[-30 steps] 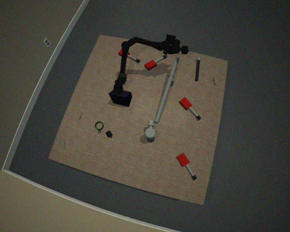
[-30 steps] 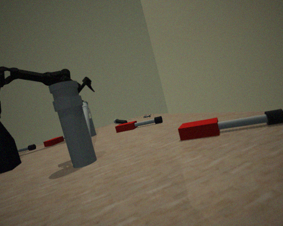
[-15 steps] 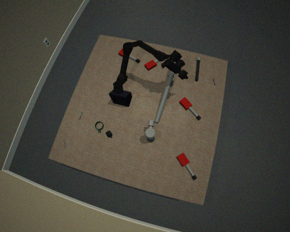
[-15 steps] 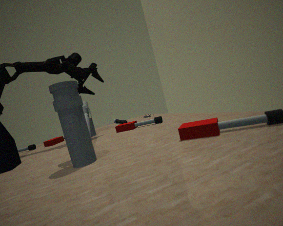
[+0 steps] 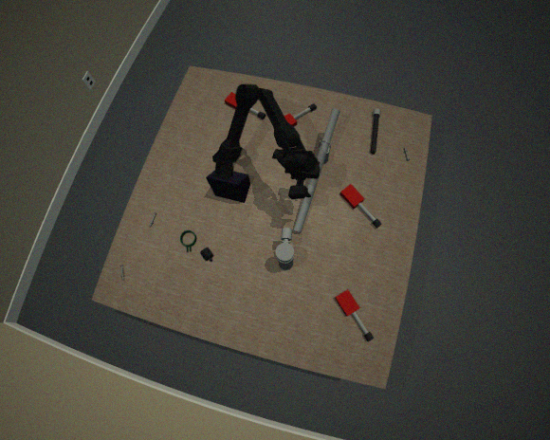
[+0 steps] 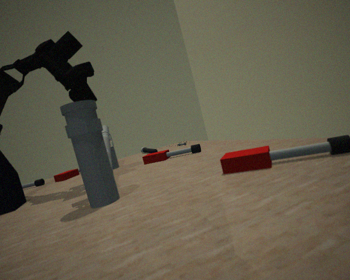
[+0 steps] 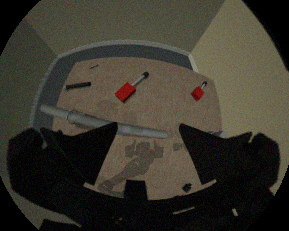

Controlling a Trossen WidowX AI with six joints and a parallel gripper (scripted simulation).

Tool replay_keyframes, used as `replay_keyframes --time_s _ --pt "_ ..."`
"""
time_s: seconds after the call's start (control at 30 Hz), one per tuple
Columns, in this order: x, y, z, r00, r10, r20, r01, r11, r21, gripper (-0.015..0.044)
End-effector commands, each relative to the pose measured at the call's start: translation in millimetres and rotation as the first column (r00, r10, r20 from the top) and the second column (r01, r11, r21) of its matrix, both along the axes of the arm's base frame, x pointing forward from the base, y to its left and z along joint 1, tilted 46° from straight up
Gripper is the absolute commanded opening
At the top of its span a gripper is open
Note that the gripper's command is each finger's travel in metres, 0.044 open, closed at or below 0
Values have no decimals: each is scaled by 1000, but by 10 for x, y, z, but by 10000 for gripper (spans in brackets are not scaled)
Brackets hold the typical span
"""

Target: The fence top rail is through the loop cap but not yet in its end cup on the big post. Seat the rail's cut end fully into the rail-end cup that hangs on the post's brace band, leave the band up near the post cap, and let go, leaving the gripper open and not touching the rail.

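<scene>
The grey top rail (image 5: 304, 209) (image 7: 63, 115) is held up above the mat and passes through the loop cap (image 5: 327, 154) near its far half. Its cut end (image 5: 297, 229) stops just short of and slightly beside the rail-end cup (image 5: 286, 232), which hangs on the big grey post (image 5: 284, 253) (image 6: 91, 163). The brace band (image 6: 79, 131) sits high on the post, just under the post cap. My gripper (image 5: 300, 191) (image 7: 149, 126) is open and empty. It hovers right next to the rail's middle stretch, on the arm's side; the rail shows beyond the fingers in the wrist view.
Several red-headed mallets lie about, among them one (image 5: 353, 196) (image 7: 126, 90) right of the rail, one (image 5: 347, 302) (image 6: 246, 159) near the front and one (image 5: 290, 119) at the back. A black rod (image 5: 374, 133), a green ring (image 5: 188, 238), a small black part (image 5: 207, 254) and small bolts also lie on the mat.
</scene>
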State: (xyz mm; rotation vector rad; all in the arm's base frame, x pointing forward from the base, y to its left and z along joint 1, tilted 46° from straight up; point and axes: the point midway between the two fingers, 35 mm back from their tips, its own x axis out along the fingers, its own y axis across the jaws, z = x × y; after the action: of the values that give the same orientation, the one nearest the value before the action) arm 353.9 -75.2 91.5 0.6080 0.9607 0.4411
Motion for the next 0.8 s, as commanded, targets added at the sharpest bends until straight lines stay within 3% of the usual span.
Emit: replay_keyframes --time_s 0.0,0.2,0.4,0.57,0.77 --pt "-163 -74 -102 997 -41 -63 46 996 80 440" --pt "-167 -125 -154 1000 2 -21 -1 999 46 440" --pt "-217 -391 -440 950 253 183 -225 961 -164 440" --pt "-299 -613 -711 809 490 323 -368 852 -372 440" --pt "-443 -845 -1050 543 735 407 -424 658 -622 440"
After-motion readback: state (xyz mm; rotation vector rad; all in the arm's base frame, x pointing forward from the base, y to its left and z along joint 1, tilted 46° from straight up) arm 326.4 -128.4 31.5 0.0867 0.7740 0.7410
